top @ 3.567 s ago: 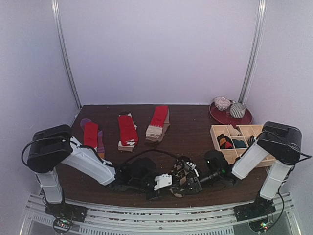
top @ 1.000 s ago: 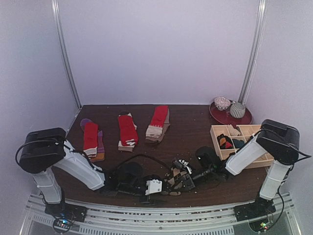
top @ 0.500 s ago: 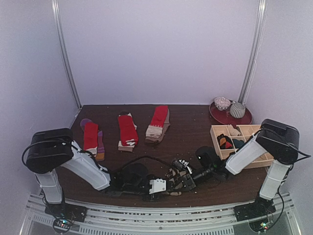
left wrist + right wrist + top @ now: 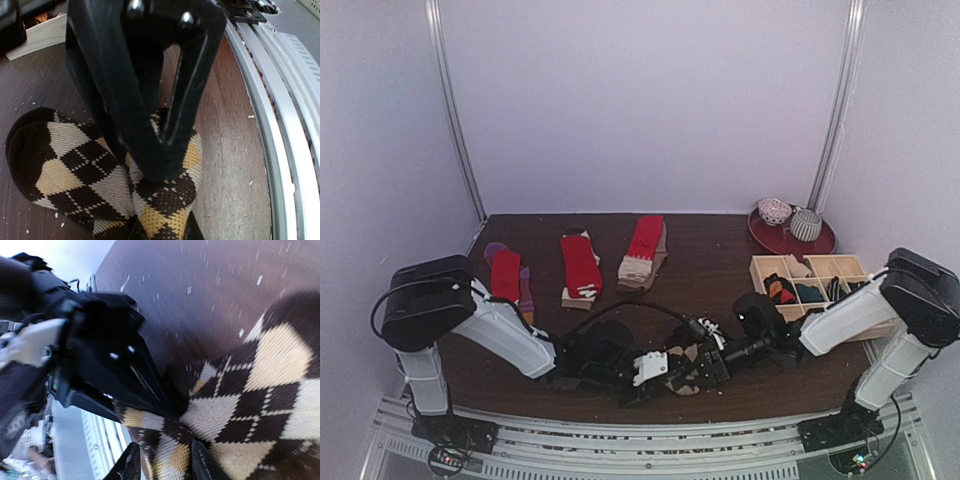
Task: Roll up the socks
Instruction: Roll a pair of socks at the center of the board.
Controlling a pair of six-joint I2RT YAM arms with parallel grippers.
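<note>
We saw the brown-and-beige argyle fabric sock (image 4: 95, 175) lying at the near middle of the dark wooden desk (image 4: 710, 268); the left fingers (image 4: 145, 150) pinched it tight, the right fingers (image 4: 131, 462) stood part-open astride it.

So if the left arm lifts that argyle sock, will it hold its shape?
Probably floppy: the argyle sock lies bunched and creased where the left gripper pinches it. It looks like thin knit, so likely light. The free rounded end would probably dangle.

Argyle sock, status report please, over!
Left gripper pinched shut on argyle sock. Right gripper open, straddling the same sock. Grippers crowd each other.
</note>
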